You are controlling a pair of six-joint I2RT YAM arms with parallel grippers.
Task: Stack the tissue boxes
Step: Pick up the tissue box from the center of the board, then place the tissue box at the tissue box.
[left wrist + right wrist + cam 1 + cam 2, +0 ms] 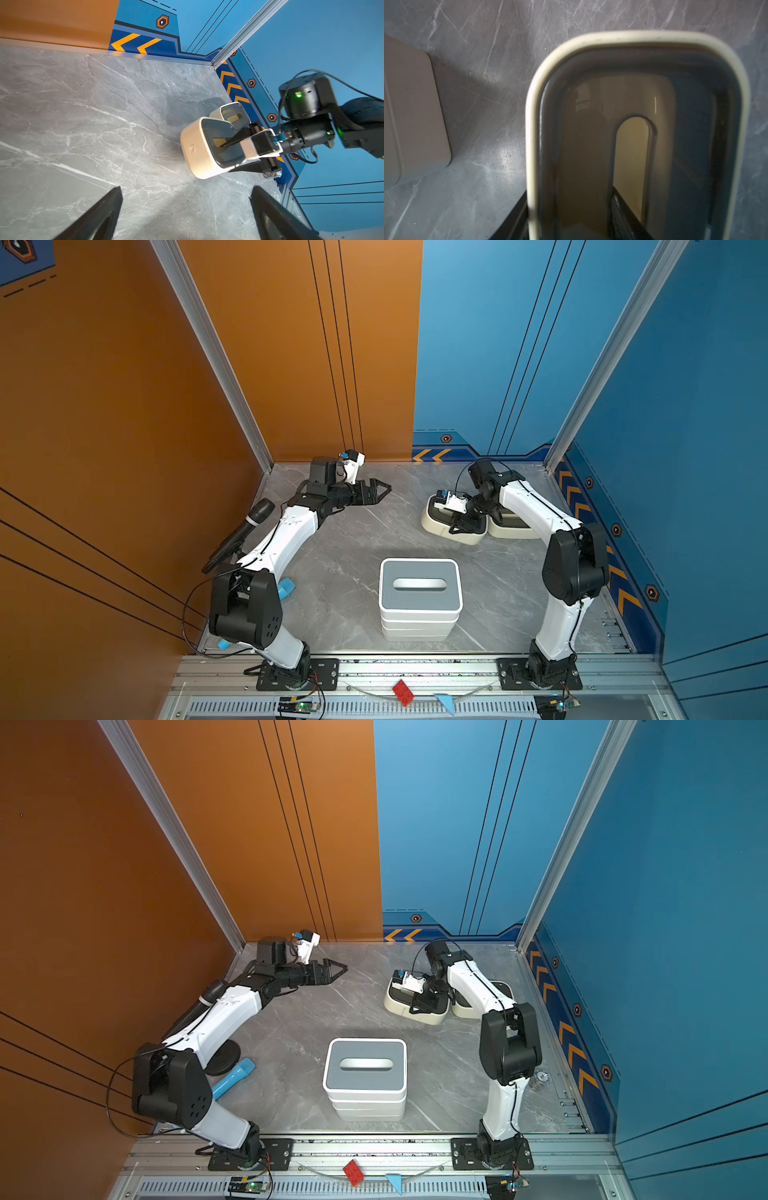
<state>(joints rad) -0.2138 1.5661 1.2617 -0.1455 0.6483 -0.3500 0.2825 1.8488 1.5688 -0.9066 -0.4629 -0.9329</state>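
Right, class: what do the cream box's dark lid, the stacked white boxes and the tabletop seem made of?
Cream box lid: glossy, probably tinted plastic; it shows reflections. Stacked white boxes: likely matte plastic; smooth, dull sides. Tabletop: grey marble look, white veins; perhaps stone or printed laminate.

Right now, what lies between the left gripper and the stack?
Nothing: only bare table separates the left gripper from the stack, as both top views show.

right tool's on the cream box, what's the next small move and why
Probably lift it straight up a little. The right tool looks shut on the cream box, one finger in its lid slot, one outside the wall; a second cream box sits close beside, so dragging sideways might knock it.
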